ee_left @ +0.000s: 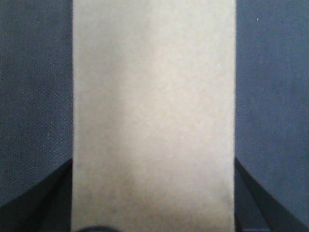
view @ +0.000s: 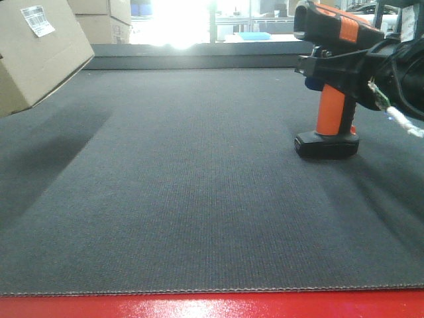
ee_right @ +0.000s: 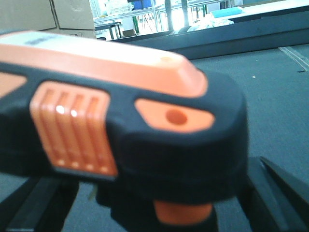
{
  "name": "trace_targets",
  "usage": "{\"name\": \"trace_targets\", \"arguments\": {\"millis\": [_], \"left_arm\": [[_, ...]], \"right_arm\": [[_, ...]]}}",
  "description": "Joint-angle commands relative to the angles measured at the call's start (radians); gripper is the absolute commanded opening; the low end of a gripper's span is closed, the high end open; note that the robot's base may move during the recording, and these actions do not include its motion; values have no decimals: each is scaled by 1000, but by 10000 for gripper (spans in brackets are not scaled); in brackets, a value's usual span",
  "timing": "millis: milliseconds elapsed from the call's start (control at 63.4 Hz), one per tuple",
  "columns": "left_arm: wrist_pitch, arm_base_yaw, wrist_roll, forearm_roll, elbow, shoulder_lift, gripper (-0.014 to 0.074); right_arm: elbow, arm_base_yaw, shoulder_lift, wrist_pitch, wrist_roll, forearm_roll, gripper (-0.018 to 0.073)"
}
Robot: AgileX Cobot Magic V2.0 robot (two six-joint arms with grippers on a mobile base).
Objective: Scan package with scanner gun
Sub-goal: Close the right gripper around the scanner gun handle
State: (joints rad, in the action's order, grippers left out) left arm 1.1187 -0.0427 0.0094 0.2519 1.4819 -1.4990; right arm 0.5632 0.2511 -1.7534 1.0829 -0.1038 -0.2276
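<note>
L to R, front view: the package (view: 40, 56) hung at 10 o'clock, tilted clear of the dark mat (view: 199, 199), its barcode label (view: 38, 20) turned up and toward 3 o'clock, prob. to face the reader; the L gripper (ee_left: 154, 162) was clamped on its two sides. Mid-mat lay open betw. the two objs., bounded by the red edge (view: 212, 308) at 6 o'clock, so a sweep had ample room. At 2 o'clock the scanner gun (view: 329, 86) stood upright, foot on the mat, nose judged toward 9 o'clock; the R gripper (ee_right: 149, 179) straddled it, closure not discernible.
</note>
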Motion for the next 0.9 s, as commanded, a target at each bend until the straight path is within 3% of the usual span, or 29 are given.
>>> {"name": "trace_targets", "arguments": {"millis": [0,647,726,883], "left_arm": [[-10,-3,-2,15,8,14,82],[-9,-3,-2,15,8,14,82],[-9,-3,-2,15,8,14,82],[-9,-3,-2,15,8,14,82]], "right_arm": [[23,1,-1,-1,-2,-8,561],[38,1,-3,-38,-2,-19,552],[38,1,-3,-38,-2,-21,495],[38,1,-3,-52,-2,-24,246]]}}
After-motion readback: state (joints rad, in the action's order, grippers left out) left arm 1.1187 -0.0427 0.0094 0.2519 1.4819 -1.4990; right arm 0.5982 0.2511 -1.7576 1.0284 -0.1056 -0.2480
